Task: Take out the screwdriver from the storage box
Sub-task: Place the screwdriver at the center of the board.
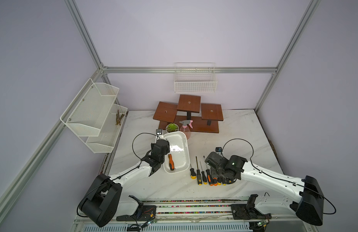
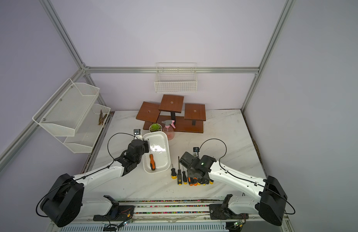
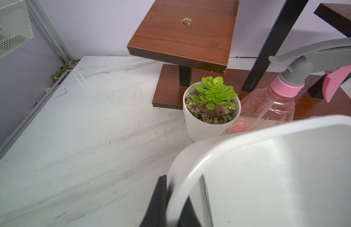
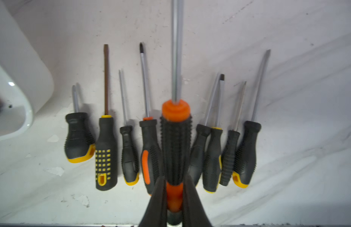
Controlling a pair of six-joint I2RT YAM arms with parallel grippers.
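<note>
The white storage box [image 1: 187,148] [image 2: 168,150] lies left of centre on the marble table. One orange-and-black screwdriver [image 1: 171,161] [image 2: 152,161] rests inside along its left wall. My left gripper [image 3: 174,188] is shut on the box's left rim [image 3: 249,133], one finger outside and one inside. In the right wrist view my right gripper [image 4: 175,180] is shut on the orange end of a black ribbed screwdriver [image 4: 175,145]. It hangs over a row of several screwdrivers [image 4: 106,153] [image 1: 198,176] laid right of the box. It is clear of the table.
A potted succulent [image 1: 172,128] [image 3: 212,110] and a pink spray bottle [image 1: 185,128] [image 3: 273,110] stand just behind the box. Behind them is a stepped wooden stand [image 1: 189,112]. White wire baskets hang on the back wall [image 1: 195,80] and the left wall [image 1: 95,112].
</note>
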